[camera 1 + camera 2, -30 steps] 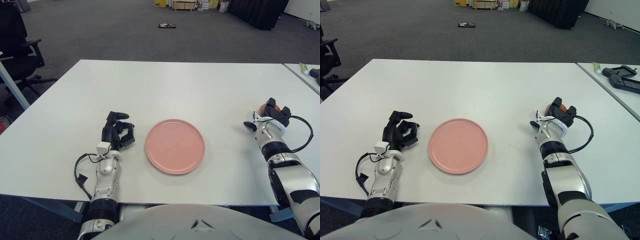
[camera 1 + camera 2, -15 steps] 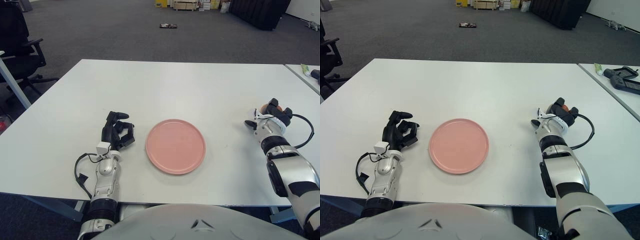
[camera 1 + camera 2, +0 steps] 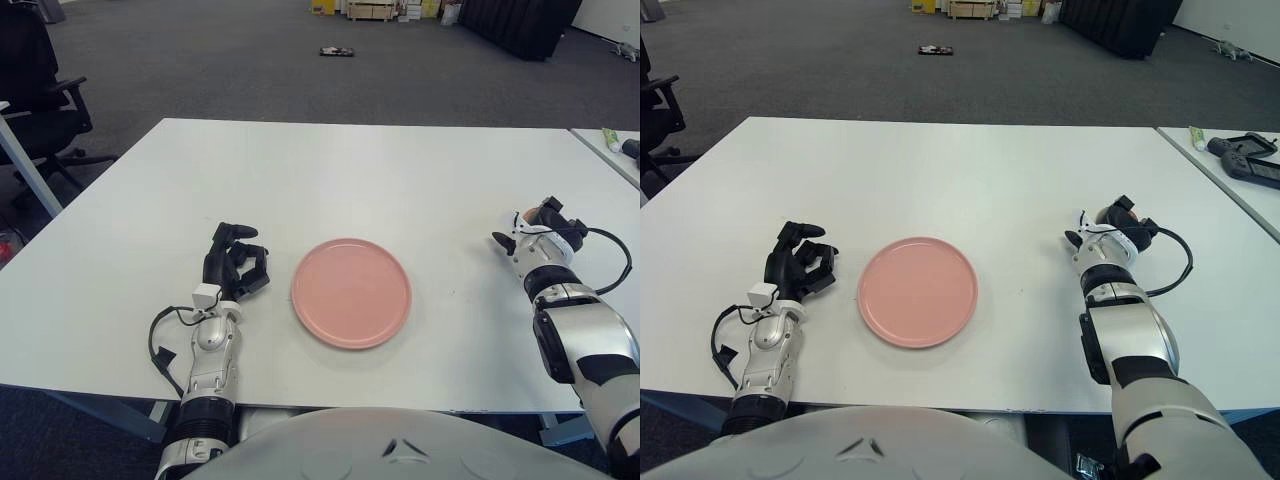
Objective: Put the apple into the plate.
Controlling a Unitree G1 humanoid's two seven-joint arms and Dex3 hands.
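While the pink plate (image 3: 350, 292) sits bare at the middle of the white table (image 3: 330, 180), well apart from the fruit, sits the right hand (image 3: 1110, 232) far out to the right with its dark fingers (image 3: 556, 222) curled over the apple (image 3: 1108, 214). Shows only as a sliver of orange-red behind the fingers, that apple, so cannot tell how firm the hold is. Compared with a second ago, has shifted a little to the right and turned slightly, with less of the fruit peeking out. Reads as a grasp closing or just closed, not yet a carry. Probably calls next for a lift and a long sweep leftward to the plate. Idles just left of the plate the left hand (image 3: 234, 262), fingers loosely bent and holding nothing.
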